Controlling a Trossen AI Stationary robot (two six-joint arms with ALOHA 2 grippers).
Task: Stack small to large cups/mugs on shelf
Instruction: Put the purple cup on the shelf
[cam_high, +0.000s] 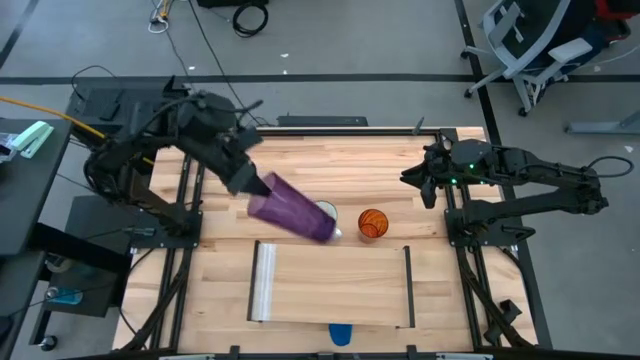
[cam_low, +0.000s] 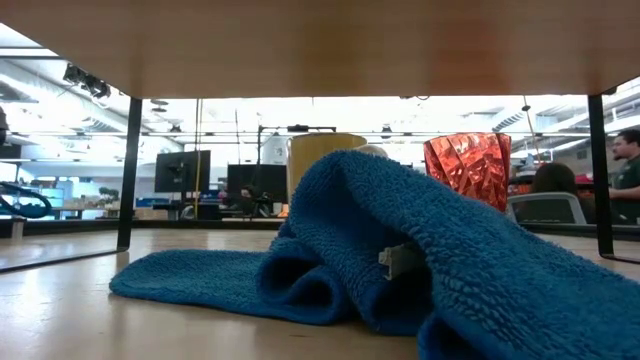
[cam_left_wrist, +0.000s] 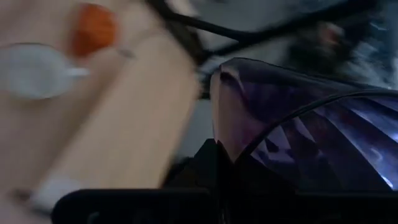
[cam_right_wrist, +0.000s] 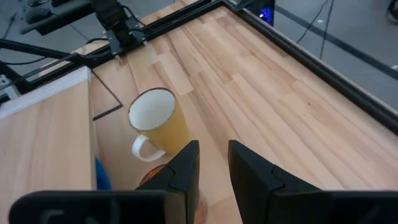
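The purple tumbler (cam_high: 292, 209) is gripped by the left pincer (cam_high: 258, 185) and is carried tilted on its side above the middle of the bench (cam_high: 330, 150), its closed base turned toward the right. It appears to have been grasped near its rim, so that the base is left free to be set into another vessel. Partly hidden beneath its base end, the yellow mug (cam_high: 329, 214) stands on the bench; in the right wrist view the mug (cam_right_wrist: 157, 124) is seen upright with its handle free. Just beside it, toward the right edge, the orange tumbler (cam_high: 372, 223) stands upright. The shelf (cam_high: 333, 283) lies toward the near edge, between its shiny strip and dark rail, and nothing is seen on its top, so the stacking is judged not yet begun there. A blue towel (cam_high: 341, 333) lies at the near edge, partly under the shelf.

The right pincer (cam_high: 419, 180) is held over the right edge, well apart from the cups, with a narrow gap visible between its fingers (cam_right_wrist: 180, 174) and nothing between them. Open room is left over the far half of the bench; the tilted tumbler hangs close above the mug, so a knock is judged the chief risk
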